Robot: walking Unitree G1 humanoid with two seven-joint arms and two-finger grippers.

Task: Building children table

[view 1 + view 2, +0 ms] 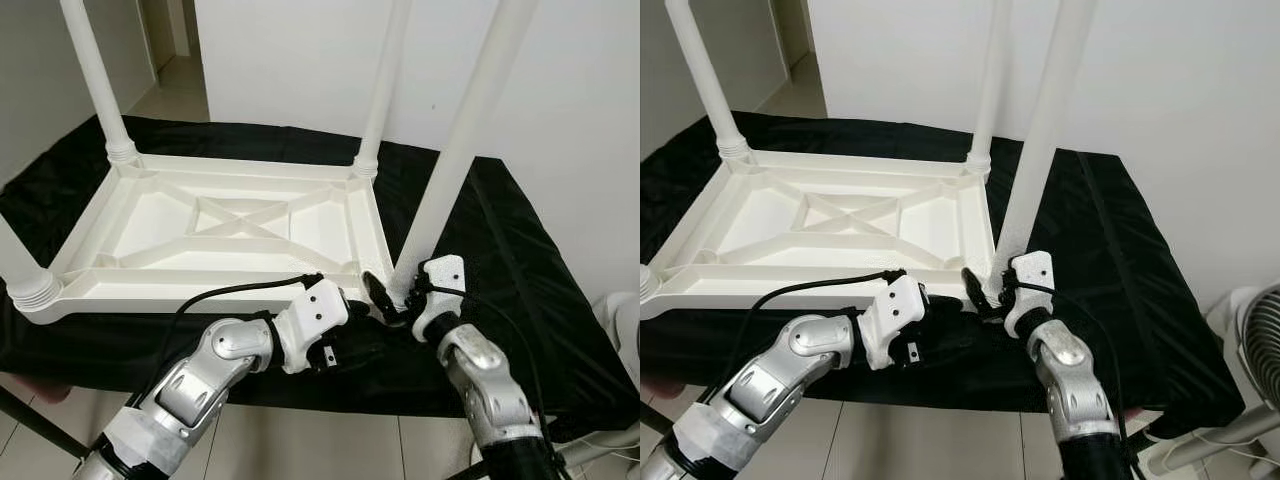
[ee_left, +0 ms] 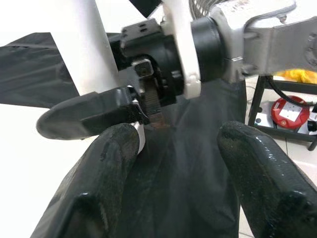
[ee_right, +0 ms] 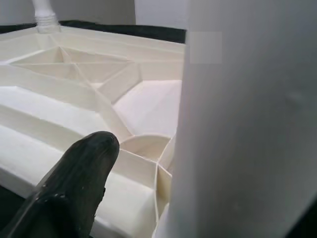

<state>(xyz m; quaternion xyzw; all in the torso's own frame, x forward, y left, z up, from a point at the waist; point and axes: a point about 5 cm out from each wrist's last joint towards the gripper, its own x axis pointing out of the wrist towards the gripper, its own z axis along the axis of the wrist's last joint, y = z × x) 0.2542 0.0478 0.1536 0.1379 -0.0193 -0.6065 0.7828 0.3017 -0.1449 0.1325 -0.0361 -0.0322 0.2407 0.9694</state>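
A white plastic children's table (image 1: 200,290) lies upside down on a black cloth (image 1: 500,260). Three white legs stand in its corners: far left (image 1: 95,80), far right (image 1: 380,100) and near left (image 1: 20,265). A fourth leg (image 1: 450,170) rises from the near right corner. My right gripper (image 1: 385,298) is open at the base of that leg; one black finger (image 3: 74,188) shows beside it. Just left of it, my left gripper (image 2: 178,144) hangs open over the cloth at the table's front edge, nothing between its fingers (image 2: 99,163).
The cloth-covered surface ends just in front of my arms, with tiled floor (image 1: 300,440) below. A white wall (image 1: 300,60) stands behind and a doorway at the far left. A fan (image 1: 1260,340) stands at the right, and a red object (image 2: 292,111) sits on a low rack.
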